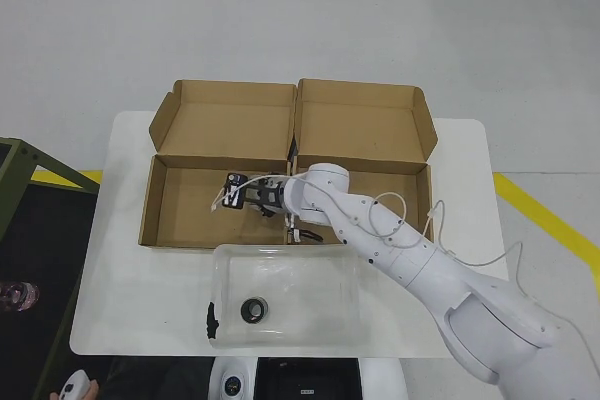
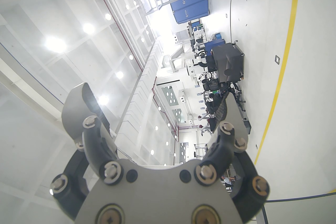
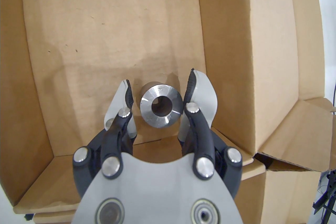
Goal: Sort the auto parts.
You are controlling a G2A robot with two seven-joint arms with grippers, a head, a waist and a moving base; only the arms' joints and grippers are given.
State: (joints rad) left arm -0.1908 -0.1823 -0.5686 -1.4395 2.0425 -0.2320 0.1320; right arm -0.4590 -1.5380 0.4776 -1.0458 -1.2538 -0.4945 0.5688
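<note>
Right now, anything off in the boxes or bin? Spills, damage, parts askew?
Nothing stands out. The metal bushing sits on the floor of a cardboard box, between the fingers of the open right gripper. A black ring lies in the clear bin. No spills or damage show.

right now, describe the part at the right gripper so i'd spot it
Two cardboard boxes sit behind the clear bin. In the box under the right gripper, between its fingers, is a shiny metal cylinder with a centre hole, unlike the black ring in the bin.
</note>
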